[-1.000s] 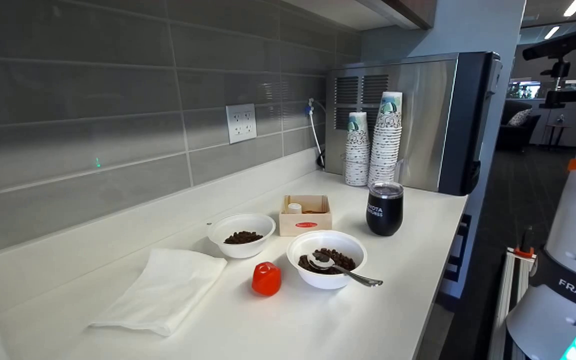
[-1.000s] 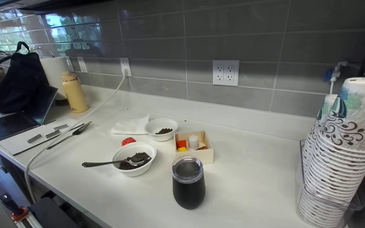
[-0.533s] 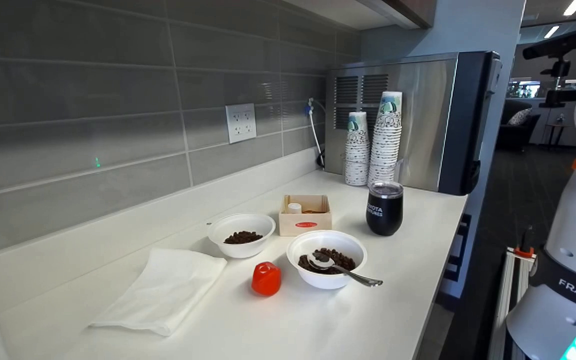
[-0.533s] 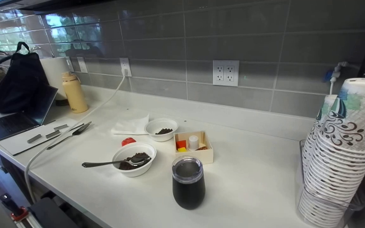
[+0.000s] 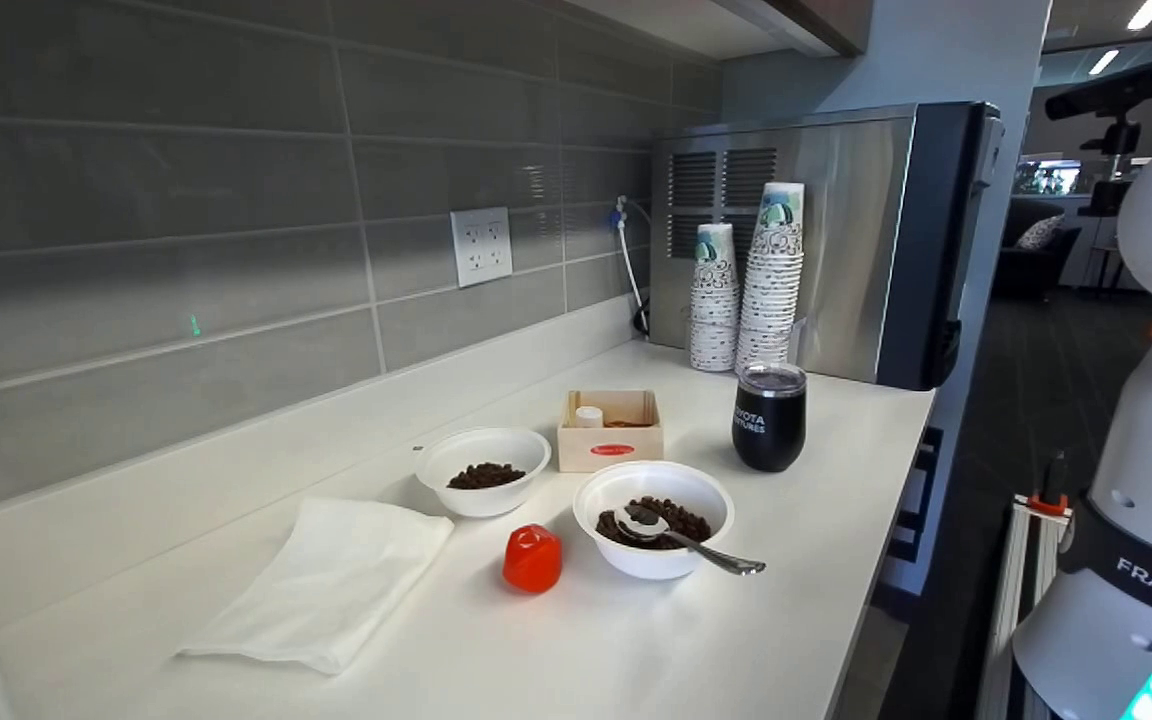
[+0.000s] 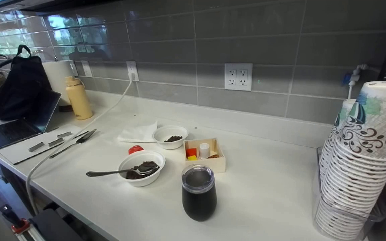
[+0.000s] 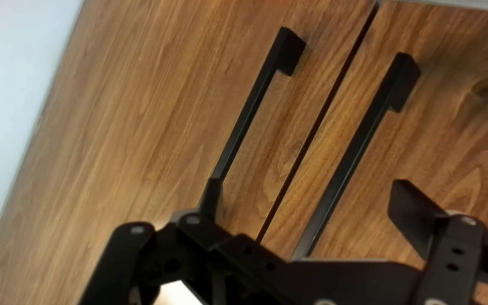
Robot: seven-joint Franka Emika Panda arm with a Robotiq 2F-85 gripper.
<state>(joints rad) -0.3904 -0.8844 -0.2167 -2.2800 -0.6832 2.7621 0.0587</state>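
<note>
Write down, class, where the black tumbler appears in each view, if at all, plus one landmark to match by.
In an exterior view: black tumbler, right of centre, just below mid-height.
In an exterior view: black tumbler, just right of centre, lower half.
Wrist view: absent; the hand is before black handles on wooden panels.
Landmark: wooden box, in both exterior views only.

Smooth, grained wood doors [image 7: 142, 127], matt handles [image 7: 248, 114], shiny metal spoon [image 5: 716, 555].
</note>
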